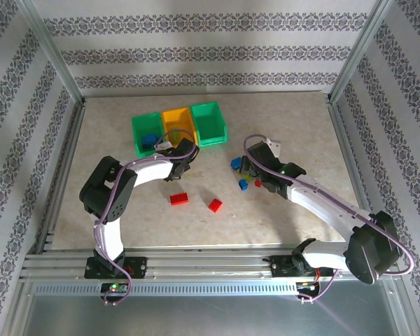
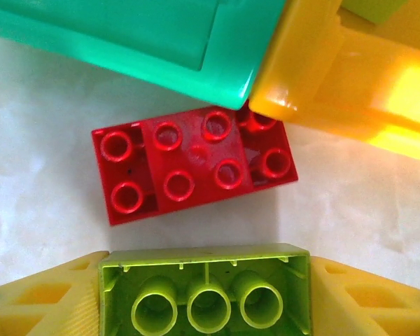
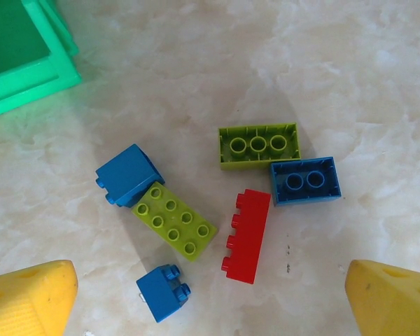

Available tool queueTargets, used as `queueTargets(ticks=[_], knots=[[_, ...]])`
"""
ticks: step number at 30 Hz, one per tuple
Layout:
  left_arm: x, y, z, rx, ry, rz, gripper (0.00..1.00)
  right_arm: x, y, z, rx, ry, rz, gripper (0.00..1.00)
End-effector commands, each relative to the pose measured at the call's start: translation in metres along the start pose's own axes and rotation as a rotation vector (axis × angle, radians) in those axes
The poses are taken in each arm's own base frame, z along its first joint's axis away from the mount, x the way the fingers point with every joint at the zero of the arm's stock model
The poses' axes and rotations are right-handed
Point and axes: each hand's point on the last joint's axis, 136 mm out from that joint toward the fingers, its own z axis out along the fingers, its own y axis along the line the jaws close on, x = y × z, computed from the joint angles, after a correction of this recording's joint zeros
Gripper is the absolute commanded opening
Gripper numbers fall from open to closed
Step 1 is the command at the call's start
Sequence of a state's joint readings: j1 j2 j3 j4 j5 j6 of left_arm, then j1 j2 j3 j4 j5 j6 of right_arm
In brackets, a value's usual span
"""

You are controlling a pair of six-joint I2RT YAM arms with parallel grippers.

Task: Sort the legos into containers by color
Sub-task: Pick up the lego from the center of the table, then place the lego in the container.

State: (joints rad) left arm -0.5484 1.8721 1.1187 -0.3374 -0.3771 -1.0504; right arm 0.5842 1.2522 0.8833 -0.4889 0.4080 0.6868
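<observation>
Left gripper (image 2: 204, 271) pinching lime brick (image 2: 206, 302), red brick (image 2: 196, 164) just beside green bin (image 2: 126, 35) and orange-yellow bin (image 2: 322, 77). Right gripper (image 3: 211, 297) jaws spread wide over loose bricks (image 3: 246, 234).

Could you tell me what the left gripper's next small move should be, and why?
Probably lift straight up: the left gripper flanks the lime brick, seemingly touching both sides, and the yellow bin stands just ahead, past the red brick.
</observation>
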Motion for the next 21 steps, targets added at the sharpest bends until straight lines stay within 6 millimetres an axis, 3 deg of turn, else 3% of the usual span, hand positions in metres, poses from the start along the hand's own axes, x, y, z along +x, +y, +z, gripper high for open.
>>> queueTargets(ticks=[1, 7, 11, 16, 21], knots=[[0.003, 0.0, -0.024, 0.027, -0.005, 0.056, 0.61, -0.003, -0.012, -0.003, 0.036, -0.022, 0.03, 0.98], [0.007, -0.015, -0.064, 0.125, -0.021, 0.113, 0.61, -0.004, -0.016, -0.006, 0.042, -0.034, 0.037, 0.98], [-0.002, -0.03, -0.087, 0.193, -0.054, 0.144, 0.62, -0.005, -0.018, -0.007, 0.046, -0.043, 0.049, 0.98], [-0.024, -0.047, -0.101, 0.226, -0.126, 0.201, 0.62, -0.007, -0.02, -0.009, 0.05, -0.047, 0.054, 0.98], [-0.054, -0.065, -0.096, 0.21, -0.189, 0.303, 0.63, -0.005, -0.023, -0.009, 0.057, -0.043, 0.056, 0.98]])
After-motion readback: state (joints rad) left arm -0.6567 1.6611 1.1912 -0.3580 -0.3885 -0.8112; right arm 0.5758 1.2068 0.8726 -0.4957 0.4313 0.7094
